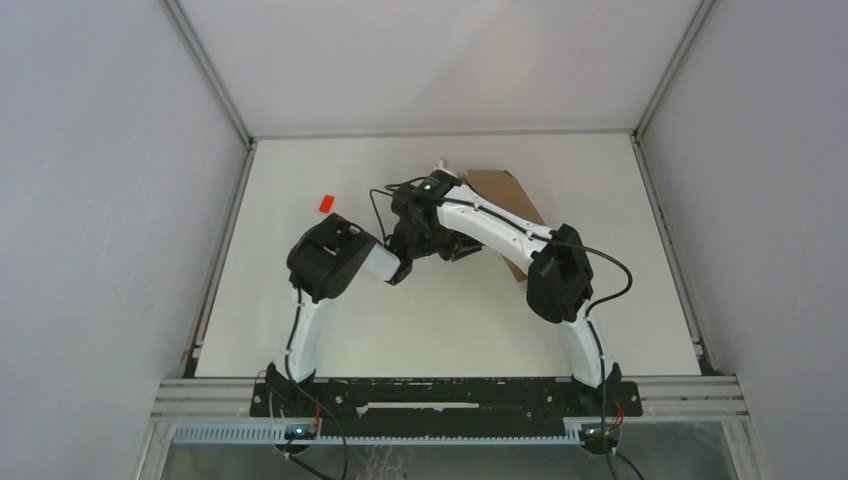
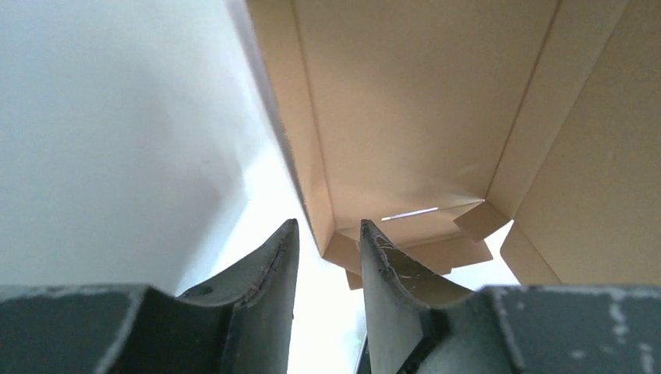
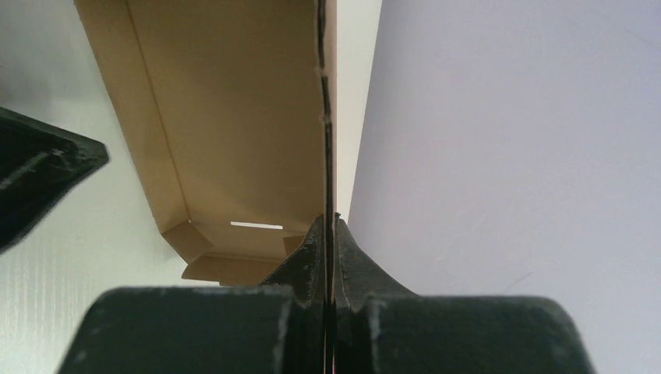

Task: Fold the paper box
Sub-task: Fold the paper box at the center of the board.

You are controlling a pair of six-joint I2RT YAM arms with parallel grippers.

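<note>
While the right gripper (image 3: 329,226) pinched a raised wall of the paper box (image 3: 234,117), the left gripper (image 2: 328,227) hung narrowly parted beside it; the walls seemed up, the lid unclosed.

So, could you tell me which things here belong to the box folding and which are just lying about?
Part of the job:
cardboard box, walls partly raised
right gripper, shut on a box wall
left gripper, open near a box corner

Just lying about:
red block, off to the left, apart from the box
</note>
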